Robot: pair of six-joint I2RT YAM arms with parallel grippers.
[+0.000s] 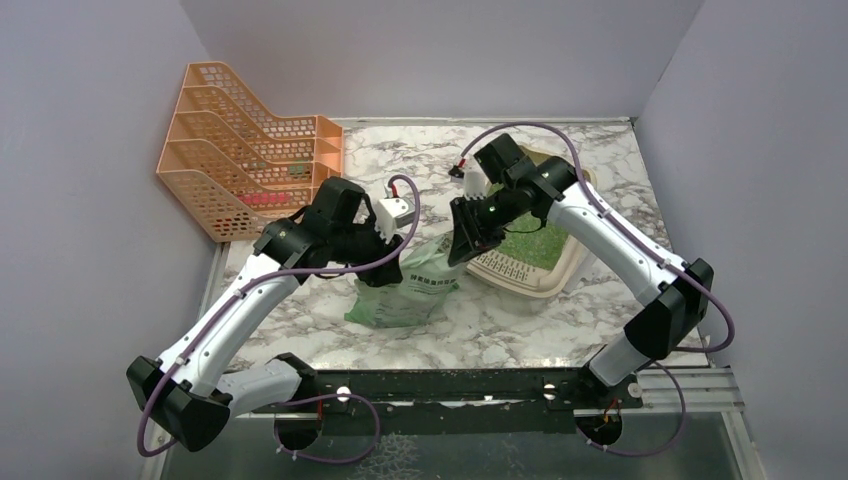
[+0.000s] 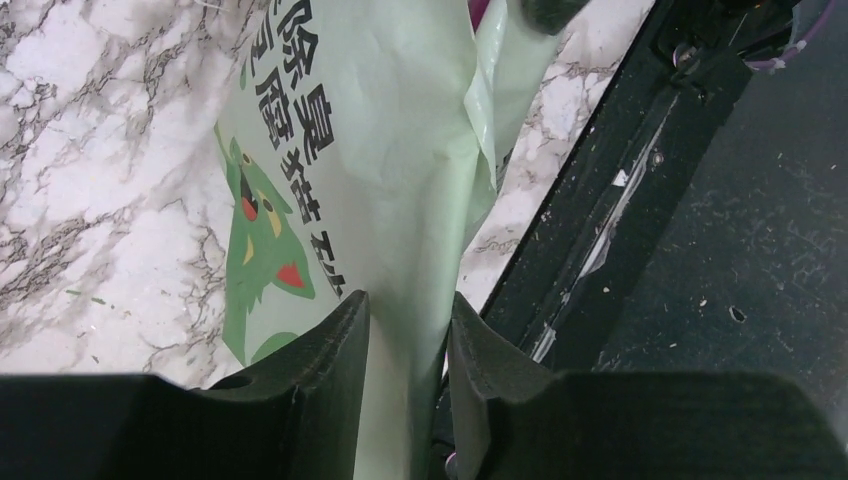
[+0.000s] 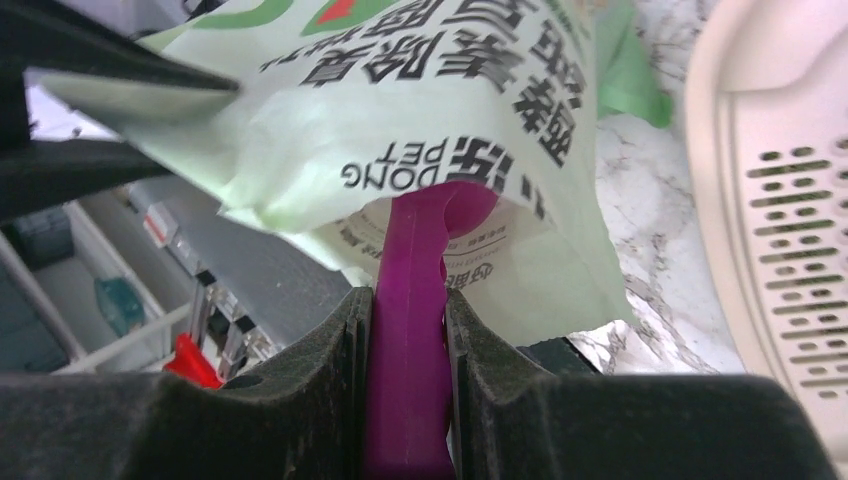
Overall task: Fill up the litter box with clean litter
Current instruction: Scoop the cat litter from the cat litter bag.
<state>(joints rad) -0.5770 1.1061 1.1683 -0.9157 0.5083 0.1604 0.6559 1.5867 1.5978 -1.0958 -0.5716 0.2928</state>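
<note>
- Left wrist view: the left gripper point(image 2: 408, 305) pinches the litter bag point(image 2: 380, 130) by its film.
- The right gripper point(image 3: 408, 300) clamps the magenta scoop point(image 3: 410, 250) by its handle, head inside the bag mouth.
- The litter box point(image 1: 520, 285), beside the bag, holds some green litter point(image 1: 532, 243). Scooping is in hand; next, carry a level scoopful across.

A lab test cell: plain partition walls point(image 1: 440, 50) enclose a marble-print table point(image 1: 520, 320)

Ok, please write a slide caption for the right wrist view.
Right gripper clamps the magenta scoop, its head inside the green litter bag, with the beige litter box at right.
</note>
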